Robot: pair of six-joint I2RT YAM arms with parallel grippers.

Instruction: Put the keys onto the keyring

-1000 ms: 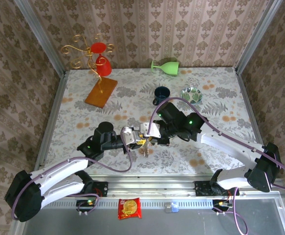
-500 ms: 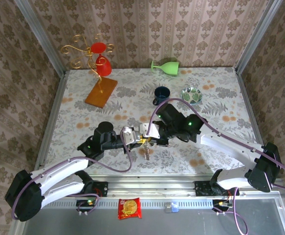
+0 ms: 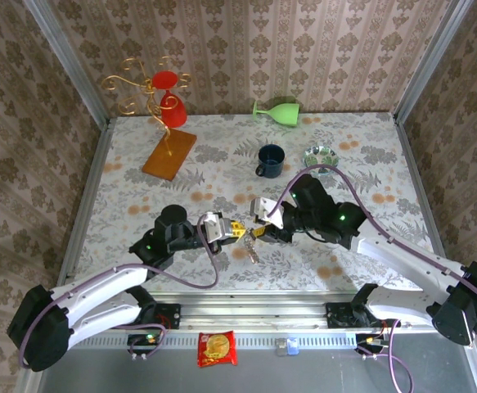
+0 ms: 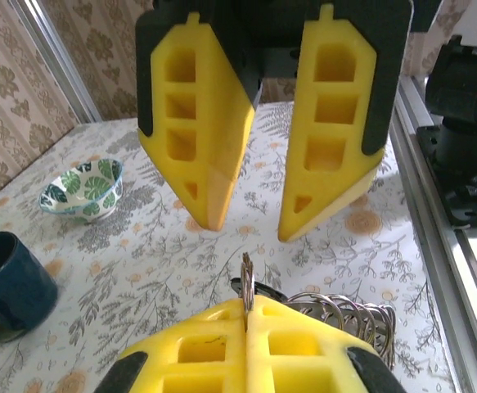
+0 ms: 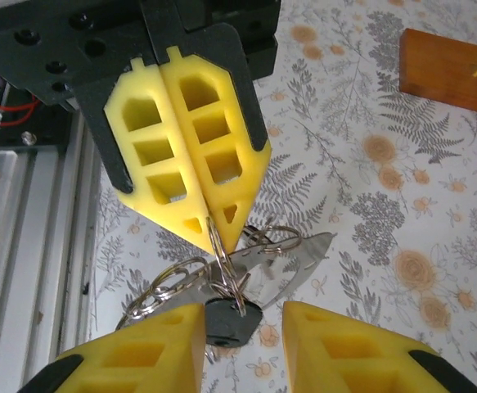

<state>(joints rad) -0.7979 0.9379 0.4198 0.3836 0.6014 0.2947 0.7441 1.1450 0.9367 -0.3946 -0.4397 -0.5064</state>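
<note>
Between the two pincers the keyring (image 4: 247, 282) stands on edge, nipped at the very tip of the left pincer (image 5: 211, 225), whose fingers are pressed together on the wire. The keys (image 5: 231, 318) dangle in a bunch right under that tip, one of them black-headed. Facing it, the right pincer (image 4: 246, 229) has its fingers apart and grips nothing, the bunch hanging beyond its fingertips. My guess is the left holds the loop steady and upright so the right can take a key and work it along.
</note>
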